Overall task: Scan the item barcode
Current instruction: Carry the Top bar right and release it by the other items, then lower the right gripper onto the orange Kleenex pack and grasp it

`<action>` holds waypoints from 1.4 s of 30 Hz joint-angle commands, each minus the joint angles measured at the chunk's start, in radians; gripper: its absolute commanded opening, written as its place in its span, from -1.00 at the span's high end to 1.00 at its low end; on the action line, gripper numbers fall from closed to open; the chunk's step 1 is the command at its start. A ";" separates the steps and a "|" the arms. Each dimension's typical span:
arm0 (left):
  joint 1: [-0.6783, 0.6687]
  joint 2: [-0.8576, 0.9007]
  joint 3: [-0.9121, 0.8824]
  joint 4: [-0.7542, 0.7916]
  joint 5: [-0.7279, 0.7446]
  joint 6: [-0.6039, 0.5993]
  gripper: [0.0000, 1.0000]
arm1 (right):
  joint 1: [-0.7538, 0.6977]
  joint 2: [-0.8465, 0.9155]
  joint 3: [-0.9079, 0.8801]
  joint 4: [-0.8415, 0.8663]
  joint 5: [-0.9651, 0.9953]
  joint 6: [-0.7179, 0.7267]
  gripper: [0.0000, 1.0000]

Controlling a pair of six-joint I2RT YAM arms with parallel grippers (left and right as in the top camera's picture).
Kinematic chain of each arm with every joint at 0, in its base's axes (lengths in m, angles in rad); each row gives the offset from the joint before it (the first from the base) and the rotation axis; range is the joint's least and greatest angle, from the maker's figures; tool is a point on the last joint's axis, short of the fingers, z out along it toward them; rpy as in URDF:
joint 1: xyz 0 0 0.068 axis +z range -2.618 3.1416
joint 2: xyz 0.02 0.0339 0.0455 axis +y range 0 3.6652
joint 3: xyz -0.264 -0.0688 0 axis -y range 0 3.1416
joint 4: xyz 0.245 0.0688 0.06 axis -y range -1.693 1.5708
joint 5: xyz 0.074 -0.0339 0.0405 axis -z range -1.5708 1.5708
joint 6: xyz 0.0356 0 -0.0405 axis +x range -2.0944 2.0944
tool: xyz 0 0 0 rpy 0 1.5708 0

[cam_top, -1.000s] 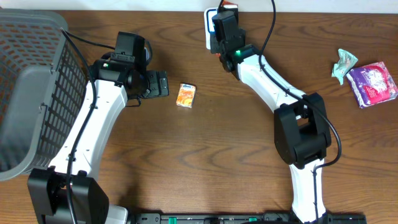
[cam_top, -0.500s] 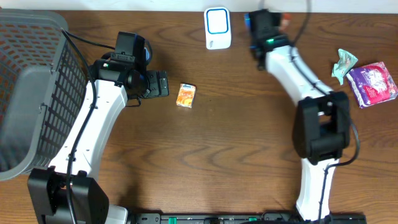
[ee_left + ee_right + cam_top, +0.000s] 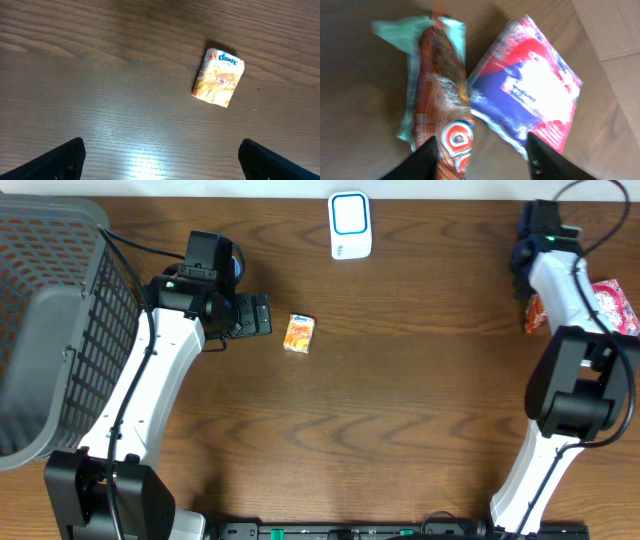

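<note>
A white barcode scanner (image 3: pixel 350 225) with a blue face stands at the table's far edge. A small orange Kleenex tissue pack (image 3: pixel 299 333) lies flat on the wood, just right of my left gripper (image 3: pixel 252 313). In the left wrist view the tissue pack (image 3: pixel 219 76) sits ahead and to the right of the left gripper (image 3: pixel 161 148), which is wide open and empty. My right gripper (image 3: pixel 482 160) hangs at the far right with its jaws apart over some packets. An orange-red packet (image 3: pixel 445 115) lies by its left finger (image 3: pixel 426 161), on top of a teal packet (image 3: pixel 390 30).
A grey mesh basket (image 3: pixel 50 330) fills the left side. A pink and blue pack (image 3: pixel 530 95) lies right of the orange-red packet, partly hidden by the right arm (image 3: pixel 565 290) in the overhead view. The orange-red packet (image 3: pixel 535 315) shows beside that arm.
The right arm swung from the scanner to the far right with the orange-red packet. Its jaws have parted, and the packet now rests on the teal one. The left arm has not moved.
</note>
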 commanded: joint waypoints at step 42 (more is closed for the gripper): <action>0.002 -0.008 -0.004 -0.003 -0.016 0.005 -0.95 | 0.693 0.001 -0.006 0.060 -0.935 0.294 -0.47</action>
